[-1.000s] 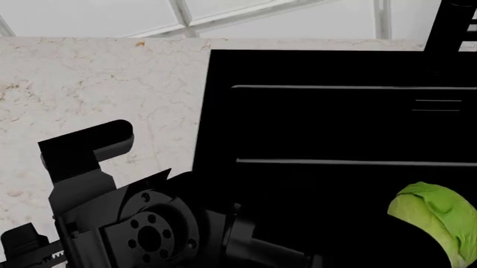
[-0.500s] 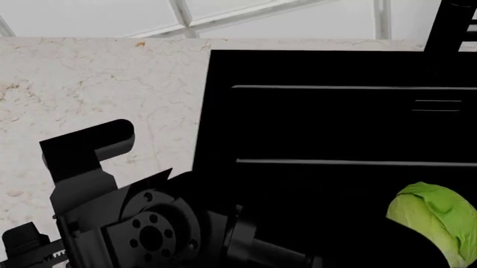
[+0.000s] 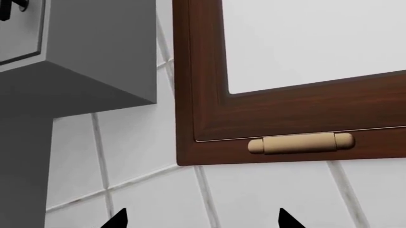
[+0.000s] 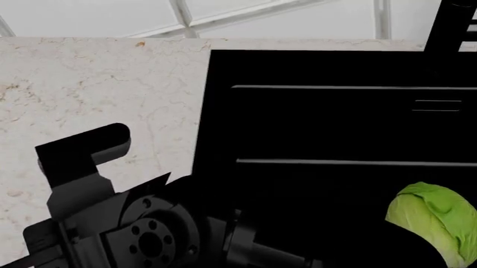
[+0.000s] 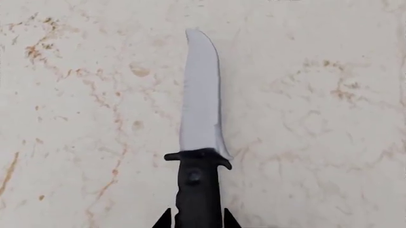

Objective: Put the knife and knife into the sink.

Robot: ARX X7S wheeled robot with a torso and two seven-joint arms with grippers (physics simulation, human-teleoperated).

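Left wrist view: the two dark tips of the left fingers (image 3: 198, 219) poke in at the frame edge, spread wide with nothing between them. Beyond them is a white tiled wall (image 3: 273, 199), a dark wooden cabinet door (image 3: 203, 95) with a pale cylindrical handle (image 3: 300, 143), and a grey box-shaped fixture (image 3: 82, 52) off to one side.

Head view: the right arm (image 4: 111, 206) reaches over the pale marble desk (image 4: 97, 84). Right of it lies the sink (image 4: 335, 123), a large glossy black basin with thin grey lines, holding a green cabbage (image 4: 436, 218) at its near right.

Right wrist view: the knife (image 5: 200, 142), silver blade and dark handle, lies flat on the marble desk (image 5: 330, 118). The right fingers (image 5: 197, 219) flank the handle's end, close on either side; whether they touch or pinch it cannot be told. The blade points straight away from the fingers.
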